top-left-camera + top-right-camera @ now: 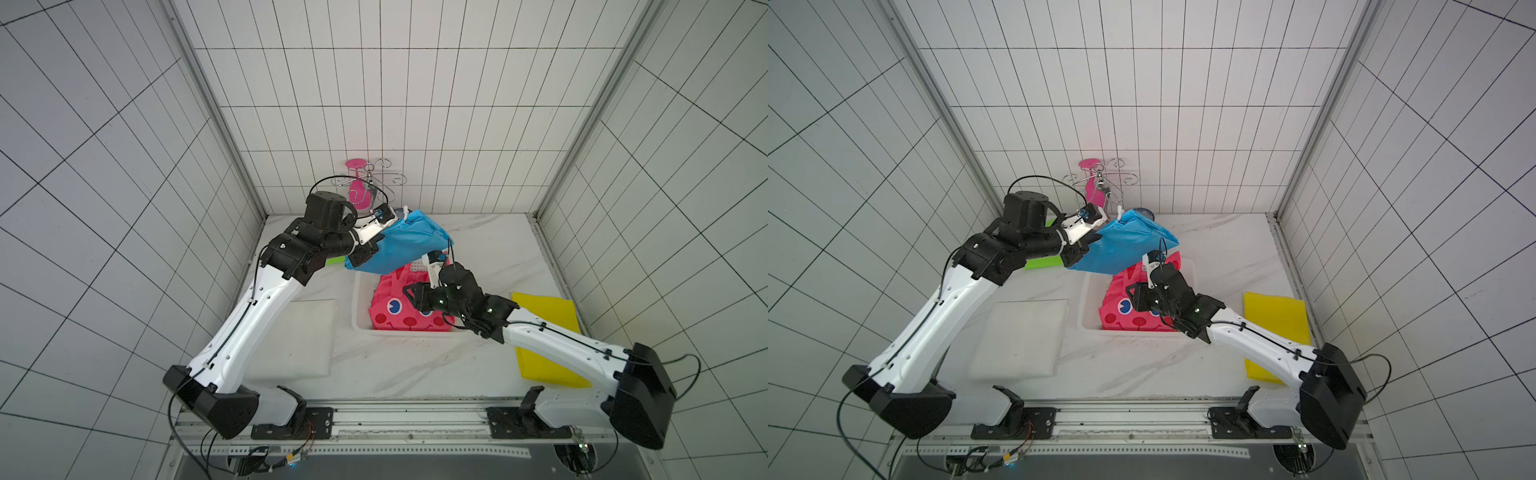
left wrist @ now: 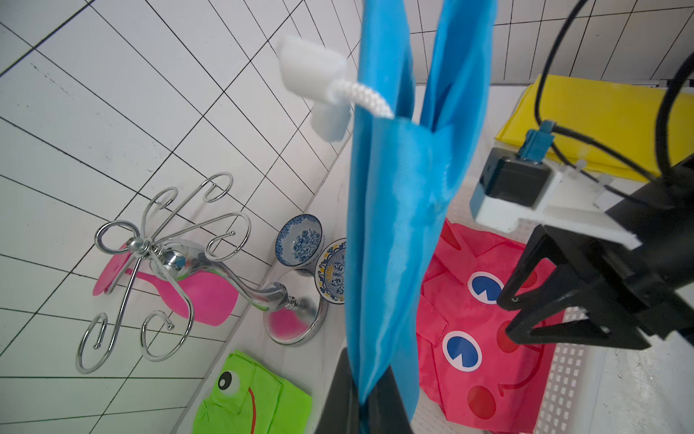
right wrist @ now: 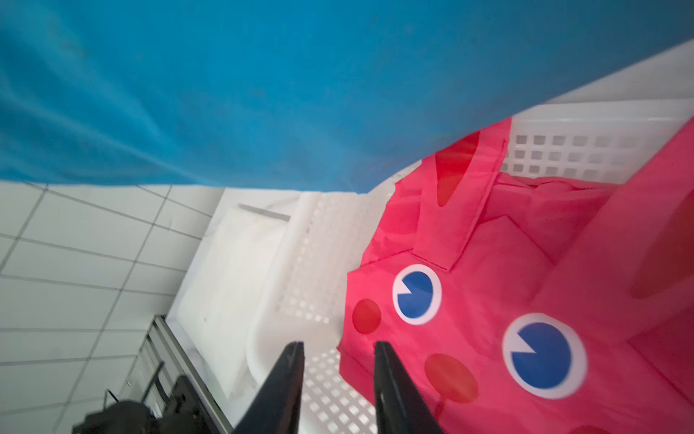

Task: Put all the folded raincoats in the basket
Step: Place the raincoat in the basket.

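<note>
My left gripper (image 1: 374,246) (image 2: 366,375) is shut on one corner of a blue folded raincoat (image 1: 409,245) (image 1: 1127,245) (image 2: 390,225), which hangs in the air over the far end of the white perforated basket (image 1: 360,307) (image 1: 1089,299) (image 3: 311,240). A white cord toggle (image 2: 319,75) dangles from its top. A pink raincoat with cartoon eyes (image 1: 397,311) (image 3: 488,300) lies inside the basket. My right gripper (image 1: 409,297) (image 2: 505,317) (image 3: 338,345) hovers over the basket, just above the pink one, open with nothing between its fingers.
Three other folded raincoats lie on the table: a white one (image 1: 299,332) left of the basket, a yellow one (image 1: 548,328) to its right, and a green frog-faced one (image 2: 251,394) by the back wall. A chrome hook stand (image 1: 370,183) and two patterned bowls (image 2: 298,240) stand at the back.
</note>
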You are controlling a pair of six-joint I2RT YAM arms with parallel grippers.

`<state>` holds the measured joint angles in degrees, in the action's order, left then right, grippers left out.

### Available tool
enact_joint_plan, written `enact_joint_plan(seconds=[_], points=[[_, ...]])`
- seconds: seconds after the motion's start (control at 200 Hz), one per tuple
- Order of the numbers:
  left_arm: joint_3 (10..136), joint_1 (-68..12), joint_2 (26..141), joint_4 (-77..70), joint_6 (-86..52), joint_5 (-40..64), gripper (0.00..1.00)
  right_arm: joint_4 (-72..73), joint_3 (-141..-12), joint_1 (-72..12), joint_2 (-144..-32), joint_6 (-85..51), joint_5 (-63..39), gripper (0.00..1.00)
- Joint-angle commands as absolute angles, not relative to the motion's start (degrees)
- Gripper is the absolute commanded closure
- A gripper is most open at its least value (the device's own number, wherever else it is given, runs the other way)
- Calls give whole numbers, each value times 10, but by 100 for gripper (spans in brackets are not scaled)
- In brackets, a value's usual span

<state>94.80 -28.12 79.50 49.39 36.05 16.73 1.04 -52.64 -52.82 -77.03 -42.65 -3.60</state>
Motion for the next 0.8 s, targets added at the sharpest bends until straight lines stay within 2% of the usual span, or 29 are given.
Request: enact_joint_plan(seconds=[0.0, 0.11, 0.155, 0.335, 0.55, 0.795], points=[[957, -285, 801, 446, 383, 151, 100, 160, -525, -509, -807, -591, 9, 71], [940, -286, 802, 428, 391, 145, 100, 273, -501, -483, -857, -711, 53, 88], [932, -286, 802, 422, 398, 144, 100, 317, -505, -474, -881, -735, 54, 91], [905, -290, 808, 421, 452, 161, 100, 426, -552, -454, -967, -799, 34, 91], [871, -303, 810, 420, 504, 171, 100, 486, -587, -428, -1033, -874, 0, 91], [772, -367, 815, 361, 562, 57, 100, 504, -567, -389, -1047, -935, -56, 90]])
